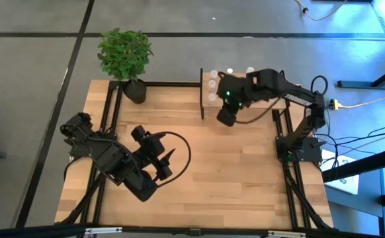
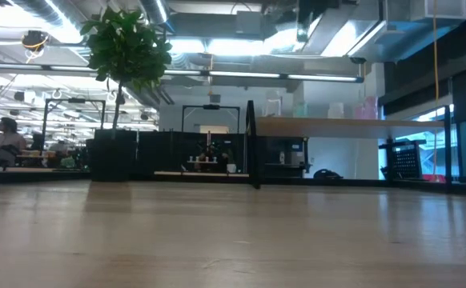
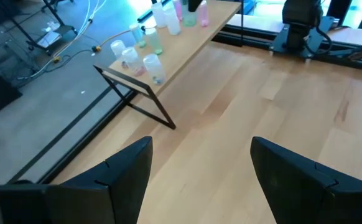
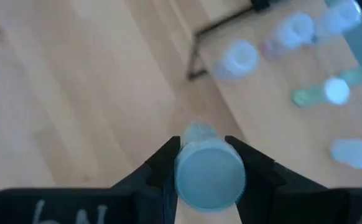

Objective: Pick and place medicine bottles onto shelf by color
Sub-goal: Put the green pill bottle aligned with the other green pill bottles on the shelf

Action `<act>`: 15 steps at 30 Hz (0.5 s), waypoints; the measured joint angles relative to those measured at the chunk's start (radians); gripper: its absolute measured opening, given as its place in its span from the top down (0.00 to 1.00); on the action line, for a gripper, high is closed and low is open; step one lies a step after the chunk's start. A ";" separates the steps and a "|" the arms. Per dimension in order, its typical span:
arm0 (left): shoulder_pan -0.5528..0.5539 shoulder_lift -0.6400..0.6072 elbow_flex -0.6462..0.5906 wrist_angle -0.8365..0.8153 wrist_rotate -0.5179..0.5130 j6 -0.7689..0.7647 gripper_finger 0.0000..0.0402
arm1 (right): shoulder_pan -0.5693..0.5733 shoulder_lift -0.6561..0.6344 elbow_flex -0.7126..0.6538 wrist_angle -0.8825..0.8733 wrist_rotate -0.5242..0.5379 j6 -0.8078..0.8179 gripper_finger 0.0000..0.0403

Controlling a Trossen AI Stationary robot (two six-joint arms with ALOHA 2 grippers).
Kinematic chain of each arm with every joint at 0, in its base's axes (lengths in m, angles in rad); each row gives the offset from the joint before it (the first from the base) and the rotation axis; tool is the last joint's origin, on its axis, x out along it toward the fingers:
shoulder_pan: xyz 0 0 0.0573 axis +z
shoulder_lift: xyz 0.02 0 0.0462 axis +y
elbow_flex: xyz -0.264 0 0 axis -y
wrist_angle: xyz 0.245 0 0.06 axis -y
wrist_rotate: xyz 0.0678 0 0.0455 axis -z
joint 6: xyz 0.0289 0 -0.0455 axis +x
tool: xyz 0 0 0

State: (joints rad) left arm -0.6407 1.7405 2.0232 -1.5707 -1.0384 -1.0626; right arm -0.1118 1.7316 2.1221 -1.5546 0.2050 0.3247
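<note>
The shelf (image 1: 209,99) stands at the table's (image 1: 232,178) far edge, right of centre, with bottles (image 1: 212,84) on it; a potted plant (image 1: 126,59) sits at the far left corner; the right gripper (image 1: 227,118), clamping a bottle (image 4: 209,174), hangs over the shelf's near edge; the left gripper (image 1: 163,158) hovers near left.

1. We can read the cap colour of the bottle (image 4: 209,174) pinched in the right gripper (image 4: 209,163); it is pale blue-white.
2. The shelf (image 1: 213,109) is mostly hidden under the right arm in the high view.
3. The bottles on the shelf (image 4: 239,57) blur together, so we cannot count them.
4. The left gripper (image 3: 199,171) is fully in frame in the high view.
</note>
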 joint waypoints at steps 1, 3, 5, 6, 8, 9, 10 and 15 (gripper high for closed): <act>0.000 0.000 0.000 0.000 0.000 0.000 0.34 | -0.026 -0.002 -0.015 -0.005 -0.002 -0.011 0.71; 0.000 0.000 0.000 0.000 0.000 0.000 0.34 | -0.076 -0.002 -0.055 -0.014 -0.004 -0.031 0.71; -0.001 0.000 0.000 0.000 0.000 -0.001 0.34 | -0.121 -0.002 -0.107 -0.015 -0.004 -0.063 0.71; -0.002 0.000 0.000 0.001 0.000 -0.001 0.34 | -0.140 -0.008 -0.137 -0.011 -0.002 -0.071 0.71; -0.002 0.000 0.000 0.001 0.000 -0.001 0.34 | -0.163 -0.026 -0.201 0.019 -0.001 -0.086 0.71; -0.002 0.000 0.000 0.002 0.000 -0.001 0.34 | -0.172 -0.035 -0.234 0.045 0.000 -0.096 0.71; -0.002 0.000 0.000 0.003 0.000 -0.002 0.34 | -0.178 -0.046 -0.267 0.073 0.007 -0.103 0.71; -0.001 0.000 0.000 0.004 0.000 -0.006 0.34 | -0.217 -0.097 -0.394 0.251 -0.036 -0.124 0.71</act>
State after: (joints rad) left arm -0.6415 1.7405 2.0232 -1.5669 -1.0382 -1.0683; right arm -0.3287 1.6349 1.7280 -1.3037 0.1687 0.2004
